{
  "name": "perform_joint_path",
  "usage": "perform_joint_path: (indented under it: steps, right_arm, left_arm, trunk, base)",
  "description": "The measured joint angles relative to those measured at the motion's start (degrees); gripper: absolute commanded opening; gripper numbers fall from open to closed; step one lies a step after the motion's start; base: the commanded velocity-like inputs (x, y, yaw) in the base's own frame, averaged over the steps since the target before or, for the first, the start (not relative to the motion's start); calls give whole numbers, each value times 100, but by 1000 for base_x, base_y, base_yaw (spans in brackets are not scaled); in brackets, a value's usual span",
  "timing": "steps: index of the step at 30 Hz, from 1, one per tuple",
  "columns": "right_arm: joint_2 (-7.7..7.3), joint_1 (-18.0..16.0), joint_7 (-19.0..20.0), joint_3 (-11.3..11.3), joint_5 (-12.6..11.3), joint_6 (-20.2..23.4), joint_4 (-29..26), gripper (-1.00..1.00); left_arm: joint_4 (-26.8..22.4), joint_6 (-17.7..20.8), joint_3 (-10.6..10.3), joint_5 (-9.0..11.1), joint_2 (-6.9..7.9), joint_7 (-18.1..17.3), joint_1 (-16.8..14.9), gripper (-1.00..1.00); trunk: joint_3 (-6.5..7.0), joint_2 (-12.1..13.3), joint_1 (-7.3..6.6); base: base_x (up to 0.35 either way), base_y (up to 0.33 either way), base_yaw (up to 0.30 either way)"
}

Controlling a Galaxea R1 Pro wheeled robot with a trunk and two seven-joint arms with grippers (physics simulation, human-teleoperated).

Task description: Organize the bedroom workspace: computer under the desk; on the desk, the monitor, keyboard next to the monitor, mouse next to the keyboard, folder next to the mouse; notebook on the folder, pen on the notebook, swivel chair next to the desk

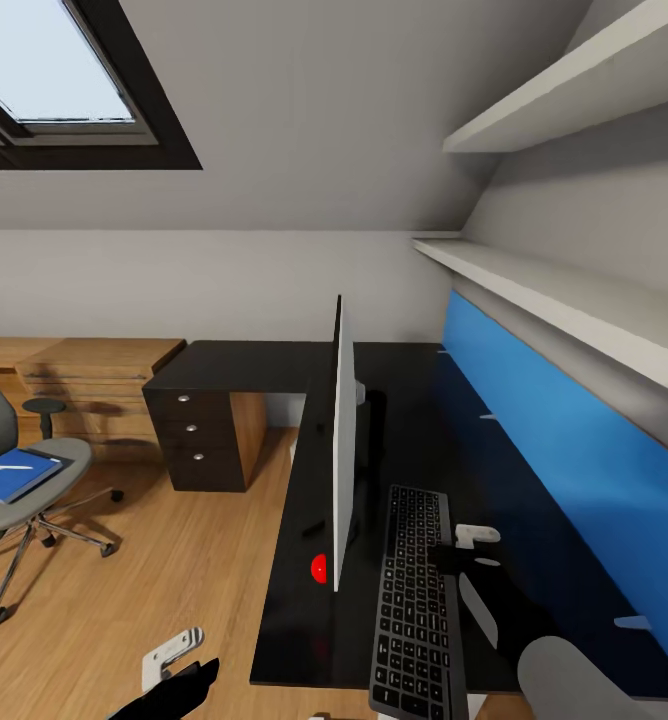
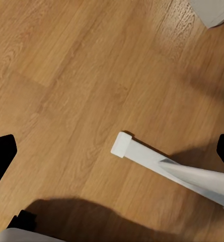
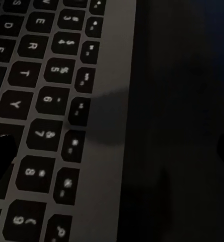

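A long black glossy desk (image 1: pixel 414 420) carries a thin white-backed monitor (image 1: pixel 343 440), seen edge-on, and a flat grey keyboard with black keys (image 1: pixel 412 600) lying just beside it. The right gripper (image 1: pixel 466 548) hovers at the keyboard's far edge, keys directly beneath its fingers. On the light wooden plank floor (image 1: pixel 174 560), near the left gripper (image 1: pixel 179 665), stands a grey swivel chair (image 1: pixel 29 490) bearing a blue folder (image 1: pixel 12 473).

We see the keyboard (image 1: pixel 411 600) lying on the black desk (image 1: pixel 394 400) beside the thin monitor (image 1: pixel 342 440). A blue folder (image 1: pixel 14 474) sits on the swivel chair (image 1: pixel 19 490).
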Motion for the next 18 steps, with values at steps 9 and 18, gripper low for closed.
perform_joint_path:
  steps: [9, 18]
  right_arm:
    - [0, 1, 4, 3, 0, 1, 0, 100]
    - [1, -5, 0, 7, 11, -1, -9, 100]
  left_arm:
    - [1, 0, 0, 4, -3, 4, 0, 100]
    - [0, 0, 3, 7, -2, 1, 0, 100]
  trunk:
    - [-161, -360, 197]
    - [-269, -603, 329]
  base:
    - [0, 0, 0]
    - [0, 0, 0]
